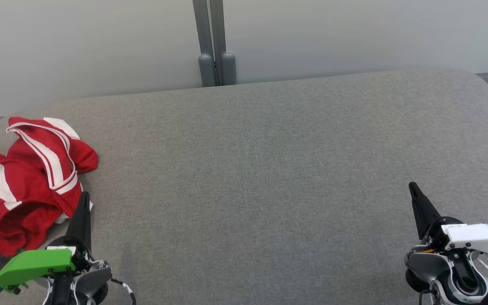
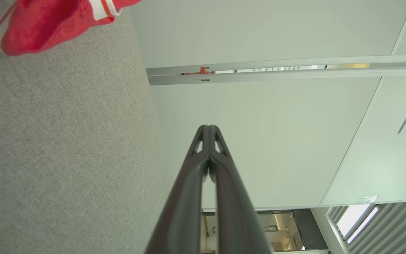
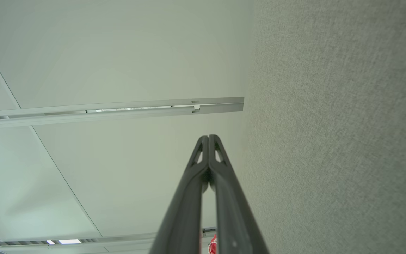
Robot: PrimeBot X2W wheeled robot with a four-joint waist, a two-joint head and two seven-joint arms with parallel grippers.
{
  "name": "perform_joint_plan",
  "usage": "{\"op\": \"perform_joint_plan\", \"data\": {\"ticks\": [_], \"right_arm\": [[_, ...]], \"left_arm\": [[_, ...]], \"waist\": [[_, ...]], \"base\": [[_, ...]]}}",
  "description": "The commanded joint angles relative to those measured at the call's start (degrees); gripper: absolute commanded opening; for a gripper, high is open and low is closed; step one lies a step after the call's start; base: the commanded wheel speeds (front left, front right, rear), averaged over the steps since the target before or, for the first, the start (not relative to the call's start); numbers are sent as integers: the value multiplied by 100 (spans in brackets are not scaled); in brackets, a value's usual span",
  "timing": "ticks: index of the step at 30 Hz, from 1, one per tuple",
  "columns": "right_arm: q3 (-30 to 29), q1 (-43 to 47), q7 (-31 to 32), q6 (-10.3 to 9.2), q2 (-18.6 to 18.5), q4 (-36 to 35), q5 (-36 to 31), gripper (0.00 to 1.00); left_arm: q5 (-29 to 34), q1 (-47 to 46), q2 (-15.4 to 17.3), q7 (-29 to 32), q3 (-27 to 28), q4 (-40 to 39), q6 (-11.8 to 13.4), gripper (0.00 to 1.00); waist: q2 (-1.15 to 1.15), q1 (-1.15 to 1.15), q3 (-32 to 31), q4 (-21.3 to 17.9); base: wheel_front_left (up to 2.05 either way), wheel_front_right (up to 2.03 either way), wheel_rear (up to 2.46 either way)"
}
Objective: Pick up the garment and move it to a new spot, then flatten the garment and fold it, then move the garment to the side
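Garment [image 1: 19, 182] pickup not yet begun; my left gripper [image 1: 84, 195] and right gripper [image 1: 412, 187] are both closed and empty.
The garment lies bunched at the grey pad's [image 1: 269, 169] left end, so I'd open the left gripper wide and pinch a thick fold.

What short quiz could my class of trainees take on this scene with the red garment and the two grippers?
1. Fill in: the left gripper and the right gripper are both ____ (open or shut).
2. Where on the grey cushion does the garment lie? A: its left end. B: its middle. C: its right end.
3. True or false: the garment is neatly folded.
Key: 1 shut; 2 A; 3 false.
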Motion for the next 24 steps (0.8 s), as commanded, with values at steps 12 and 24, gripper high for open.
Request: {"op": "perform_joint_plan", "data": {"ticks": [12, 24], "right_arm": [[-8, -65, 28, 5, -6, -18, 29, 0], [-8, -65, 28, 5, -6, -18, 29, 0]], "left_arm": [[-4, -71, 4, 19, 9, -7, 6, 0], [-4, -71, 4, 19, 9, -7, 5, 0]], "waist": [[0, 0, 0, 0], [0, 0, 0, 0]], "base": [[0, 0, 0], [0, 0, 0]]}}
